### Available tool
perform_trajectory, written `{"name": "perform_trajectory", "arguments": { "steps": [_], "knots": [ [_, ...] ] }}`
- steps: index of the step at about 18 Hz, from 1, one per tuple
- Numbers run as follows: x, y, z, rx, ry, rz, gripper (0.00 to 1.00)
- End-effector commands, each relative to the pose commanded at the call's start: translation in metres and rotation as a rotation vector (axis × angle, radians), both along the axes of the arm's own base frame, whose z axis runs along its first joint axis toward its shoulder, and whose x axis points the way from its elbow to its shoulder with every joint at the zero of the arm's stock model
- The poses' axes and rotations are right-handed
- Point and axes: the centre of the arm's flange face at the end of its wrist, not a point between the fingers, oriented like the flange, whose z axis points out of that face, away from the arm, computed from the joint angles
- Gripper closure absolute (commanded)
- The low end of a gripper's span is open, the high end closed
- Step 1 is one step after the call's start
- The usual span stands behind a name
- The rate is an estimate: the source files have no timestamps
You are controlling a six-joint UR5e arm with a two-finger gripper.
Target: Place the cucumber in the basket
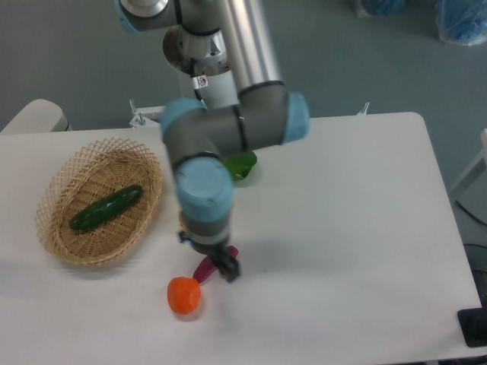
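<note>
The cucumber (pixel 106 208) lies on a slant inside the wicker basket (pixel 61 247), well to the left of the gripper (pixel 227 269). The gripper hangs well above the table (pixel 350 228), just beside the purple eggplant (pixel 204 267), with the orange tomato (pixel 184 295) below-left. Whether its fingers are parted cannot be made out; nothing seems held. Bok choy (pixel 242 164) peeks from behind the arm.

White bench (pixel 358 228) carries basket (pixel 53 236) at left; right of basket: orange vegetable (pixel 184 295), purple eggplant (pixel 204 267) touching it, bok choy (pixel 243 163) farther back.
</note>
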Motion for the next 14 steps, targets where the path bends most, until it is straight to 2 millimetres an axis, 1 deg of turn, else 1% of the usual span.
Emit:
{"name": "perform_trajectory", "arguments": {
  "steps": [2,5,8,10,14],
  "knots": [
    [-0.018,0.001,-0.003,0.003,0.008,-0.022,0.0],
    [-0.051,-0.006,-0.003,0.011,0.021,-0.049,0.0],
    [-0.076,-0.012,-0.007,-0.005,0.033,-0.108,0.0],
    [-0.083,-0.015,-0.012,-0.023,0.043,-0.113,0.0],
    [-0.083,-0.015,-0.017,-0.028,0.039,-0.119,0.0]
  ]
}}
